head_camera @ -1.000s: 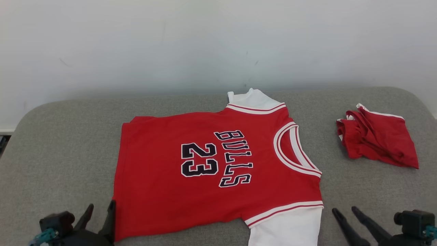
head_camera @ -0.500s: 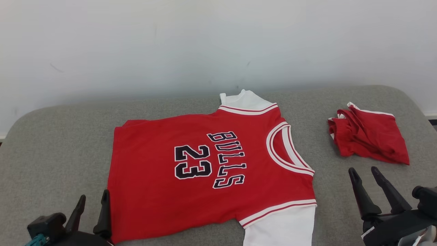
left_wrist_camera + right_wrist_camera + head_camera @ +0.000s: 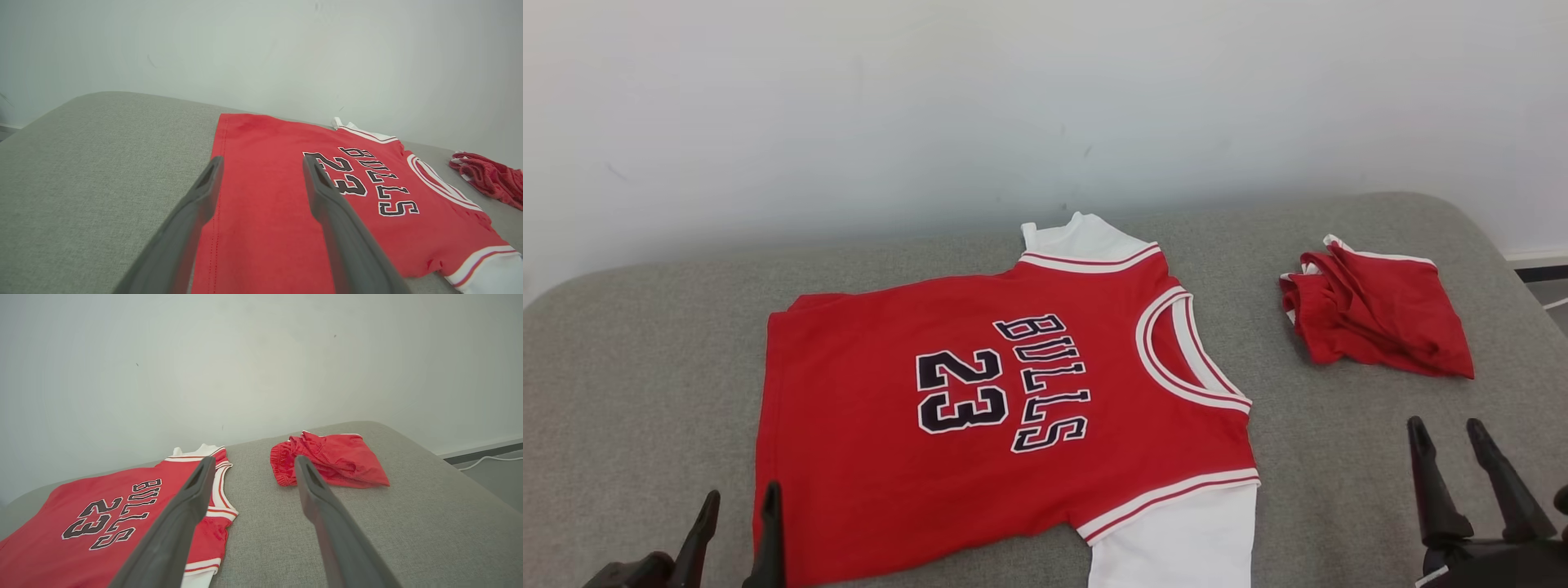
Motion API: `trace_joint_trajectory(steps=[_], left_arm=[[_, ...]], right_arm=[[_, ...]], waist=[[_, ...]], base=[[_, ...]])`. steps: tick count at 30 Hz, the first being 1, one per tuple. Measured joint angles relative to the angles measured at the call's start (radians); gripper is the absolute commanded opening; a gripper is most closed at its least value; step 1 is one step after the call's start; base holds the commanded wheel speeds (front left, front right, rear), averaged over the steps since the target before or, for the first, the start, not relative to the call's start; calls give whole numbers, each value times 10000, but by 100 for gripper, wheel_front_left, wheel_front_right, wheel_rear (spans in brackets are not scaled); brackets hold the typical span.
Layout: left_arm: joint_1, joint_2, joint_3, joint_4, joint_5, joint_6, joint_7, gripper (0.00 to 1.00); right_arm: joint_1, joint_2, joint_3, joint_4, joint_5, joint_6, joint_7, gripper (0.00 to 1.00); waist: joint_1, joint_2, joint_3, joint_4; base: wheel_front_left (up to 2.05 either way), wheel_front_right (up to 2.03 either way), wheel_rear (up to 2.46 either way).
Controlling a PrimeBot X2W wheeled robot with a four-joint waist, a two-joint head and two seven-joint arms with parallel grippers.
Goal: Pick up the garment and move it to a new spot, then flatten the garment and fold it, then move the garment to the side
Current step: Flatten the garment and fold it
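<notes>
A red "BULLS 23" jersey (image 3: 1005,408) with white sleeves lies spread flat on the grey cushioned surface (image 3: 654,367), collar toward the right. In the left wrist view the jersey (image 3: 327,196) stretches away from its hem edge. My left gripper (image 3: 739,502) stands open at the jersey's near left hem corner, nothing between its fingers; its tips (image 3: 261,163) straddle the hem. My right gripper (image 3: 1445,433) is open over bare cushion, right of the jersey and nearer than the red shorts. Its fingers (image 3: 253,465) frame the gap between jersey and shorts.
Crumpled red shorts (image 3: 1376,310) with white trim lie at the right, also seen as shorts (image 3: 331,459) in the right wrist view. A white wall (image 3: 1013,98) stands behind the cushion. The cushion's right edge drops to the floor with a cable (image 3: 486,460).
The head camera has turned, shifting the scene left. My right gripper has risen further into view and moved right. The left gripper sits lower at the frame's edge. The garments lie unchanged.
</notes>
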Motion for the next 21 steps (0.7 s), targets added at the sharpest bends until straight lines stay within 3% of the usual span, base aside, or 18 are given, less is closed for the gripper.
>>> trace_joint_trajectory(steps=[10,21], left_arm=[[358,-142,293,-755,629,4,0,100],[358,-77,474,-794,1833,12,226,100]], right_arm=[[316,947,-825,-380,-1055,0,0,100],[495,907,-686,-437,-1379,-4,0,100]], waist=[[0,0,78,-34],[0,0,143,130]], base=[[0,0,0],[0,0,0]])
